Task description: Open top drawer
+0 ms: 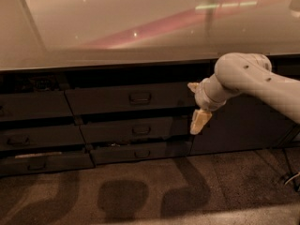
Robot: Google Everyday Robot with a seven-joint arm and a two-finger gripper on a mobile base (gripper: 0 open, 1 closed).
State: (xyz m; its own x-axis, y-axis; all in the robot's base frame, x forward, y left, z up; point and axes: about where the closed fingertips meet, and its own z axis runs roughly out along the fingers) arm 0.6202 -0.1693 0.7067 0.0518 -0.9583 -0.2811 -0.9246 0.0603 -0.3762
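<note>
The top drawer point(108, 100) is a wide dark grey front just under the countertop, with a small dark loop handle point(139, 97) at its centre. No inner tray shows. My gripper point(195, 104) hangs off the pale arm point(253, 78) that comes in from the right. It is at the drawer front's right end, well to the right of the handle and apart from it. Its two cream fingers are spread, one fingertip point(192, 86) high and the other point(199, 122) low, with nothing between them.
Two slimmer drawer fronts point(136, 130) point(140, 152) sit below the top drawer. More drawers point(33, 106) are at the left. A glossy countertop point(117, 27) overhangs them all. A dark cabinet door point(243, 125) is behind the arm. A cable point(290, 177) lies on the floor at the right.
</note>
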